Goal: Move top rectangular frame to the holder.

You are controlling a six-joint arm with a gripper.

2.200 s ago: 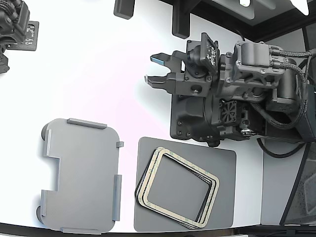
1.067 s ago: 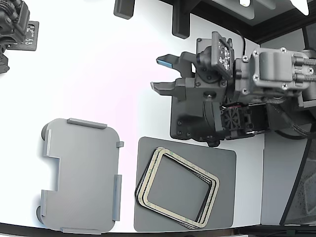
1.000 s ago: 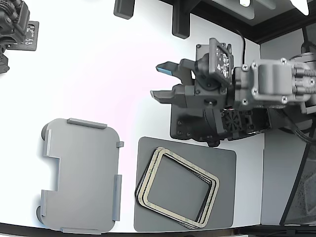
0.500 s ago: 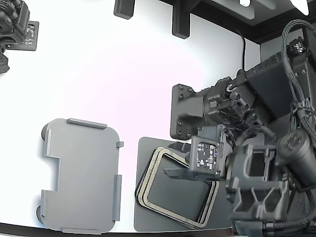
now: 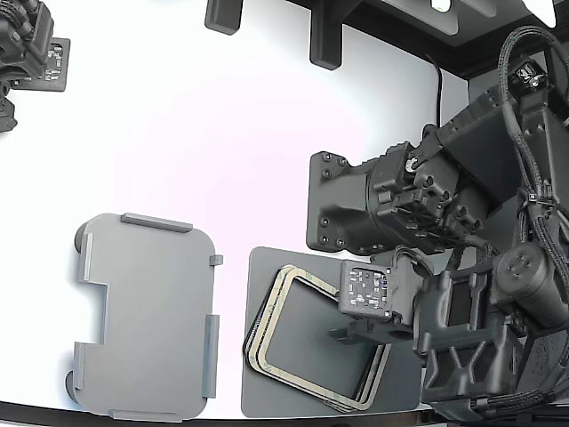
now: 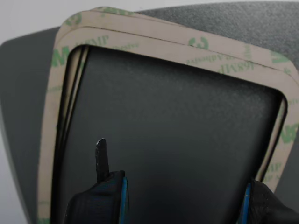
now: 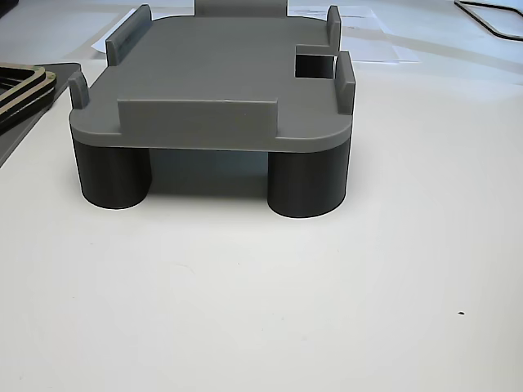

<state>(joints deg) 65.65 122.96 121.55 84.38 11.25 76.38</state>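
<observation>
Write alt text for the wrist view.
An open gripper hangs above the dark middle of a stack of cream rectangular frames, the top rectangular frame printed with green lettering. The stack lies on a dark grey mat.

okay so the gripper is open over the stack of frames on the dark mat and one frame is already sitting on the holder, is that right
Not quite. The holder is bare: no frame sits on it, as the exterior view and the other view show. The rest holds: the gripper is open over the stack on the dark mat, its fingers above the open middle of the top rectangular frame in the wrist view.
</observation>
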